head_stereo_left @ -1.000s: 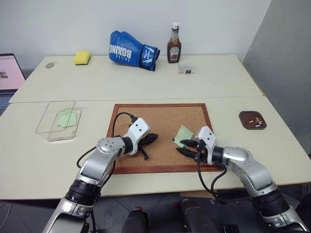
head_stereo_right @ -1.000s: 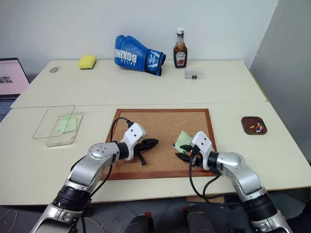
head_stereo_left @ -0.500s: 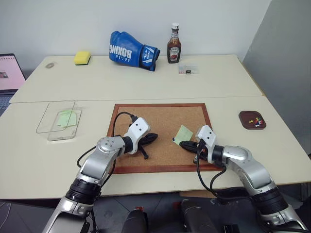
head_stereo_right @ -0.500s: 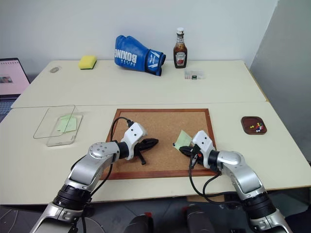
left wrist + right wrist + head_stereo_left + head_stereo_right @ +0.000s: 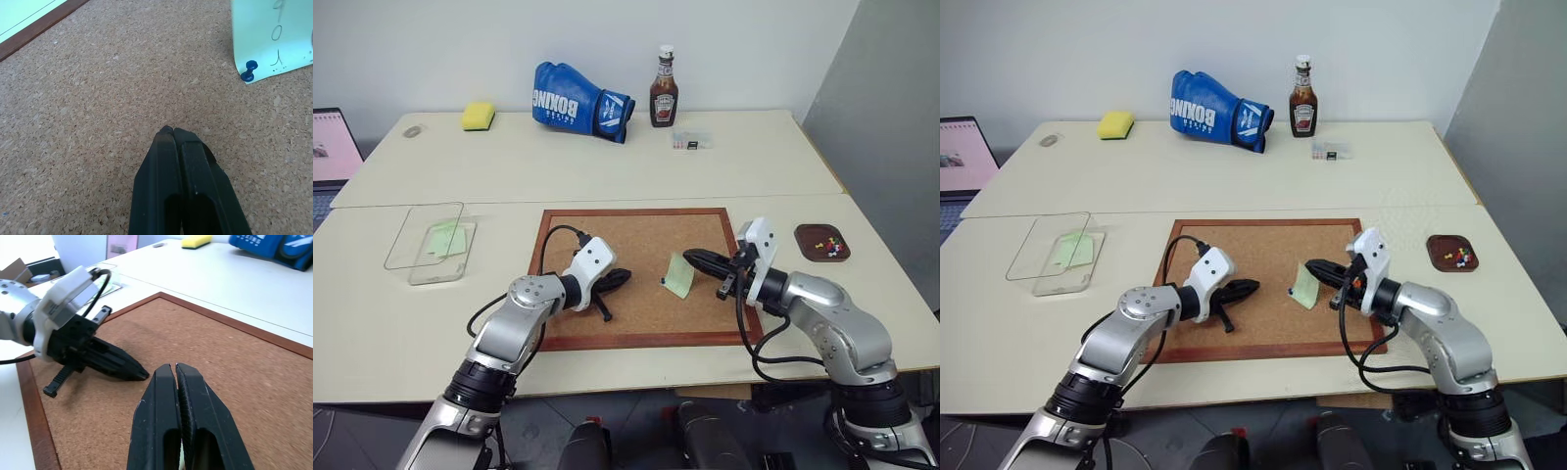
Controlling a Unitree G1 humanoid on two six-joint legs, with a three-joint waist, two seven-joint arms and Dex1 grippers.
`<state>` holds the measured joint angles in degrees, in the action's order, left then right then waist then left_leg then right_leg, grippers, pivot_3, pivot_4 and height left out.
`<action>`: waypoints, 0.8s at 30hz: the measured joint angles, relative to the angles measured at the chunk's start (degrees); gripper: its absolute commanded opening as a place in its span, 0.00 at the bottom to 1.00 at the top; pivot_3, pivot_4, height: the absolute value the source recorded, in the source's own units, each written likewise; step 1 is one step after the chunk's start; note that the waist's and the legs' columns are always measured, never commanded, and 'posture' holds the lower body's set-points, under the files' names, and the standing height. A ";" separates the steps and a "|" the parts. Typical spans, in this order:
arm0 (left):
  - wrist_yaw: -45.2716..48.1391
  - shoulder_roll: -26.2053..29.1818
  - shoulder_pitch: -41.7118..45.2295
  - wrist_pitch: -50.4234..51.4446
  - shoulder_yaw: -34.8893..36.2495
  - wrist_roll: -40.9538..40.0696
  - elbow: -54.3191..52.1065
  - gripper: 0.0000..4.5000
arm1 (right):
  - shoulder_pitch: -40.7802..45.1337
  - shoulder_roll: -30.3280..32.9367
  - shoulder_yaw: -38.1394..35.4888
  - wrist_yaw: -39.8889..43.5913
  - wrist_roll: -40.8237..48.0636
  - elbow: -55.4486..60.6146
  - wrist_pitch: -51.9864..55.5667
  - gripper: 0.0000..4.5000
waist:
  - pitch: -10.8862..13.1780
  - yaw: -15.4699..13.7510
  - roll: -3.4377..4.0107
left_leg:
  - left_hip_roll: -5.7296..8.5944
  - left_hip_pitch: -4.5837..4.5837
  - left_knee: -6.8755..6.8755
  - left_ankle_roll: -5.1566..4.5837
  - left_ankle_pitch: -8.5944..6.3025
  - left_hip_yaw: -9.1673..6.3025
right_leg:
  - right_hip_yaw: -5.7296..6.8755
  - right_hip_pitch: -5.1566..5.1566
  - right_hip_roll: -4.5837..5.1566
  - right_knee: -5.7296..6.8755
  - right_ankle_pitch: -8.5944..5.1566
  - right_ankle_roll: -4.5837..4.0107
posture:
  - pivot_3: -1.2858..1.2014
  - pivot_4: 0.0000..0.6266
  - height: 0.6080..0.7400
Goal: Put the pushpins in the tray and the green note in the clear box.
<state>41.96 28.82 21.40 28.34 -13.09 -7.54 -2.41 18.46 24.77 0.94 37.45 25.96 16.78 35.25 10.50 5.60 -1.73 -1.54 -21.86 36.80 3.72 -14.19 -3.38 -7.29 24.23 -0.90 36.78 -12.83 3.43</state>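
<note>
A pale green note (image 5: 678, 276) stands tilted up off the cork board (image 5: 636, 227), its top edge at the tips of my right gripper (image 5: 692, 256), which is shut. A dark blue pushpin (image 5: 249, 73) still pins the note's (image 5: 274, 34) lower corner. My left gripper (image 5: 625, 276) is shut with nothing in it, lying low over the board to the note's left. The dark brown tray (image 5: 806, 238) at the right holds several pushpins (image 5: 828, 246). The clear box (image 5: 416, 257) at the left holds another green note (image 5: 446, 238).
A blue boxing glove (image 5: 578, 101), a ketchup bottle (image 5: 664, 88), a yellow sponge (image 5: 479, 117) and a tiny clear case (image 5: 691, 141) stand on the far table. A laptop (image 5: 333, 147) is at the far left edge. The board's wooden frame (image 5: 636, 341) is raised.
My right gripper shut at the note's edge, then rose and swung right. The left arm has kept still.
</note>
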 measured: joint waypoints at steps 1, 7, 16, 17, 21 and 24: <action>0.00 0.05 0.03 0.02 -0.02 0.00 -0.02 0.00 | 1.09 0.43 -1.02 -1.76 -0.92 -1.37 -0.12 0.01 | 0.00 0.04 0.00 | 0.00 -0.01 0.00 0.00 0.00 0.03 | -0.01 0.00 0.00 -0.01 0.00 0.00 | 0.52 0.24 1.00; 0.40 0.16 -0.20 0.01 -0.07 -0.01 -0.36 0.00 | 6.06 4.04 -11.57 -16.72 -9.48 -14.45 -1.14 0.01 | -0.01 -0.10 -0.01 | 0.02 0.01 -0.15 0.00 0.00 0.04 | -0.02 0.00 0.01 -0.03 0.00 -0.01 | 0.52 0.24 1.00; 1.31 0.29 0.42 -0.29 -0.09 0.11 0.59 0.00 | 10.42 6.23 -17.64 -23.83 -12.66 -29.26 -1.18 0.01 | -0.02 0.05 0.04 | 0.05 0.10 -0.20 -0.01 0.00 0.09 | -0.12 -0.06 0.00 -0.01 0.00 -0.01 | 0.52 0.24 1.00; 1.37 0.29 0.56 -0.33 -0.15 0.12 0.71 0.00 | 10.56 6.21 -17.62 -23.69 -12.65 -30.10 -1.42 0.01 | -0.01 0.05 0.04 | 0.05 0.10 -0.19 -0.01 0.00 0.08 | -0.11 -0.07 0.00 -0.01 0.00 -0.01 | 0.52 0.24 1.00; 1.67 0.47 0.70 -0.39 -0.16 0.13 0.82 0.00 | 11.38 5.78 -17.52 -22.85 -12.88 -33.99 -3.36 0.01 | -0.01 0.10 0.04 | 0.05 0.09 -0.17 -0.02 0.00 0.10 | -0.13 -0.06 0.00 -0.01 0.00 -0.01 | 0.52 0.24 1.00; 1.94 0.65 0.71 -0.40 -0.16 0.15 0.80 0.00 | 12.21 5.42 -17.18 -22.70 -13.38 -37.25 -4.95 0.01 | -0.02 0.15 0.05 | 0.05 0.10 -0.18 -0.02 0.00 0.09 | -0.12 -0.07 0.00 0.00 0.00 -0.01 | 0.52 0.24 1.00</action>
<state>43.89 29.47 22.11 27.94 -13.25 -7.38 -1.61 30.67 30.19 -16.23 14.75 12.58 -20.48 30.29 10.49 5.75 -1.69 -1.49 -21.76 36.62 3.70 -14.18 -3.28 -7.41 24.16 -0.90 36.77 -12.83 3.42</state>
